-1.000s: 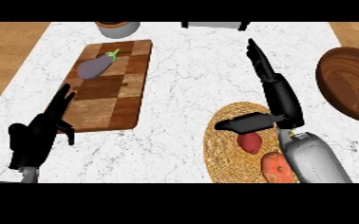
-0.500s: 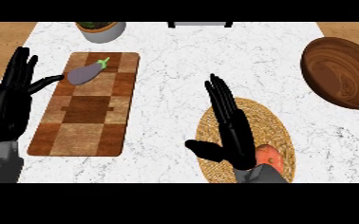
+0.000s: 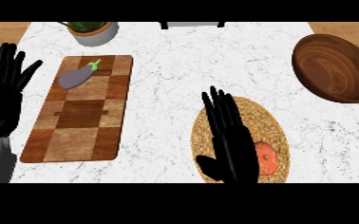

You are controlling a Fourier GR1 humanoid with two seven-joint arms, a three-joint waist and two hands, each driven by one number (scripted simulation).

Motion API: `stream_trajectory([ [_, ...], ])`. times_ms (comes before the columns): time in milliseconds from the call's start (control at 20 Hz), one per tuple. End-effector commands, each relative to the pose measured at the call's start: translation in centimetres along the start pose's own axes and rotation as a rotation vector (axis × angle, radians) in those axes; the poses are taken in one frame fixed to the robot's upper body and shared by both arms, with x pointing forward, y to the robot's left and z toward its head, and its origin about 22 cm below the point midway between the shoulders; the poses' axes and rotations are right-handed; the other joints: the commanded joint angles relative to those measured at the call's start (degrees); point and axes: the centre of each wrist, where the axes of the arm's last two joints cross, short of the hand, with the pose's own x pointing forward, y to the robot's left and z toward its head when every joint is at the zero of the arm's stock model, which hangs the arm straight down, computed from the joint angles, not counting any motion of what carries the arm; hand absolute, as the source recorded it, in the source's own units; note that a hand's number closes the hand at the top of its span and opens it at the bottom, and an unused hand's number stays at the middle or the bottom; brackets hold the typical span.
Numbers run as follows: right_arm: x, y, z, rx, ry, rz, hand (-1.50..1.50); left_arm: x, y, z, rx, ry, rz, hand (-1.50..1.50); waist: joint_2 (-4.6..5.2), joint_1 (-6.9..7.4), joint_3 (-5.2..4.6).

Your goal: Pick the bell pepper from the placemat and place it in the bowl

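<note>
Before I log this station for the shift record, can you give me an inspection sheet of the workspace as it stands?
Surface: white marble counter, wood floor showing at the top corners.
Job's things: red-orange bell pepper lies on the round woven placemat; wooden bowl sits apart at the right edge, nothing seen in it.
Clutter: eggplant on the checkered cutting board; potted plant at top left; dark object at the top edge, too cut off to name.
Hands: right hand open, fingers straight, over the placemat beside the pepper; left hand open, resting at the left edge.
Cables: nothing seen.
Surroundings: wood floor seen beyond the counter.
</note>
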Motion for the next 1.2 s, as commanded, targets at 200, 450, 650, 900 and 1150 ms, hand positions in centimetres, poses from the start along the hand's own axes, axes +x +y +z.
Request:
stream_trajectory([
  [200,4.1,-3.4,2.7,0.306,0.211,0.291,-1.50,0.2,-0.7,-1.1,0.002,-0.022,0.010,0.00,0.63,0.35,0.16],
  [450,6.7,-6.6,2.1,0.429,0.309,0.402,-1.50,-0.1,-0.4,-1.0,-0.029,-0.023,0.028,0.00,1.15,2.54,0.35],
  [650,7.5,-8.3,2.5,0.432,0.345,0.413,-1.50,0.5,-0.2,-2.3,-0.046,-0.021,0.030,0.00,1.28,2.92,0.39],
  [900,6.4,-6.8,2.3,0.458,0.364,0.391,-1.50,-1.2,-1.9,-1.0,-0.046,-0.011,0.040,0.00,1.28,3.18,0.47],
  [1150,4.6,-6.8,1.0,0.465,0.404,0.375,-1.50,-1.0,-0.4,-0.8,-0.052,-0.022,0.031,0.00,1.26,3.41,0.50],
])
